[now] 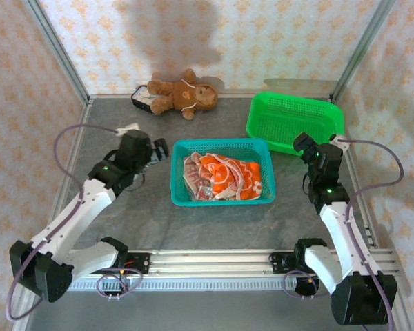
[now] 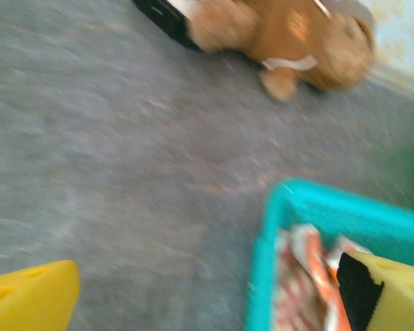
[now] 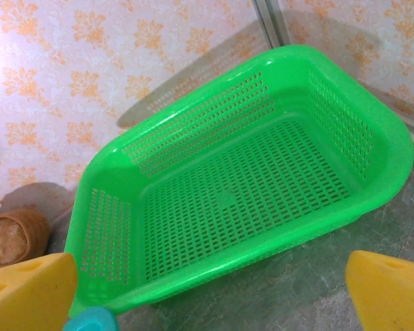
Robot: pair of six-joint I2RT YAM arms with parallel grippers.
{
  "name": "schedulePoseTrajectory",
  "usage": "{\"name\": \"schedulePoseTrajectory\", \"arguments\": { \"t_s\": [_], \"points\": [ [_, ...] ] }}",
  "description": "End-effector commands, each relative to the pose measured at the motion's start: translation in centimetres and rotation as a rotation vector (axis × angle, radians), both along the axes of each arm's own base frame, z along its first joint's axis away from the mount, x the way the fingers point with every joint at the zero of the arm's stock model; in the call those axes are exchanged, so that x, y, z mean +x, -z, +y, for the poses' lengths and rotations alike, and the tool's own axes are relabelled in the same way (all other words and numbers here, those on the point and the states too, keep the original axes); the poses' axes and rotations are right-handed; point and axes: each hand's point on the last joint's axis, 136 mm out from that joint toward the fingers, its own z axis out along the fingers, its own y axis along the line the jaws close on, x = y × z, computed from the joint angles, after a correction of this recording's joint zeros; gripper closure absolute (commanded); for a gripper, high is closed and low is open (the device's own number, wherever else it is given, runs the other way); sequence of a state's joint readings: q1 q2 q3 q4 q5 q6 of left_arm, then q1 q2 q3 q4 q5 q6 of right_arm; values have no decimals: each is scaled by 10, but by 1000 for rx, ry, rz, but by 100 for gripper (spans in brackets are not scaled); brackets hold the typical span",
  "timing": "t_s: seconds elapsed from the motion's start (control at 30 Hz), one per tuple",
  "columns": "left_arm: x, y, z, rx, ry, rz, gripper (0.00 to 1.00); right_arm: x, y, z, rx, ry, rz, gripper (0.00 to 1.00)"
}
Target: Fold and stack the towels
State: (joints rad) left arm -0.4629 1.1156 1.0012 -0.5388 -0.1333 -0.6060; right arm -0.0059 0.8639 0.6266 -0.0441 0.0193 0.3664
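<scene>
The towels lie bunched up in the blue basket. The left claw hangs just left of the basket, spread wide and empty. The right claw, right of the basket, is spread too. One grab could lift two tangled towels, or bump the basket's wall.

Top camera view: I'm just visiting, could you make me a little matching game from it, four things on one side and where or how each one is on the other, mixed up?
Things:
1. teddy bear
2. green basket
3. teal basket
4. towels

Place or state:
A. bunched up, not folded
B. lying farthest back
C. far right, empty
D. in the centre, filled

Pairs: 1-B, 2-C, 3-D, 4-A
</scene>
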Motion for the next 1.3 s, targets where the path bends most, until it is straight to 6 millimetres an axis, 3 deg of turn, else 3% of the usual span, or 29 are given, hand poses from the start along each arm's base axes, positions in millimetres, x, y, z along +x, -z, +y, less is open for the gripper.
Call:
{"name": "schedulePoseTrajectory", "arguments": {
  "t_s": [0.0,0.17,0.27,0.4,0.57,0.7,0.83,0.9,0.97,1.27],
  "points": [
    [-15,14,-41,34,48,89,5,-3,0,3,17,-14,30,1],
    [-26,32,-141,90,268,149,5,-2,-1,8,19,-44,53,1],
    [-34,54,-188,150,358,217,5,-3,-2,7,17,-40,53,1],
    [-38,88,-221,169,364,338,8,-4,-2,6,15,-35,52,1],
    [-40,136,-220,246,286,469,10,-4,-2,8,21,-48,53,1],
    [-33,165,-199,256,208,542,19,-2,0,11,26,-60,54,1],
    [-23,182,-158,273,128,576,37,0,1,14,36,-78,53,1],
    [-18,183,-134,286,93,580,38,0,3,16,44,-87,55,1],
    [-13,187,-104,317,50,595,38,2,3,19,46,-100,53,1],
    [7,171,35,364,-140,634,38,2,1,23,50,-119,53,1]
  ]
}}
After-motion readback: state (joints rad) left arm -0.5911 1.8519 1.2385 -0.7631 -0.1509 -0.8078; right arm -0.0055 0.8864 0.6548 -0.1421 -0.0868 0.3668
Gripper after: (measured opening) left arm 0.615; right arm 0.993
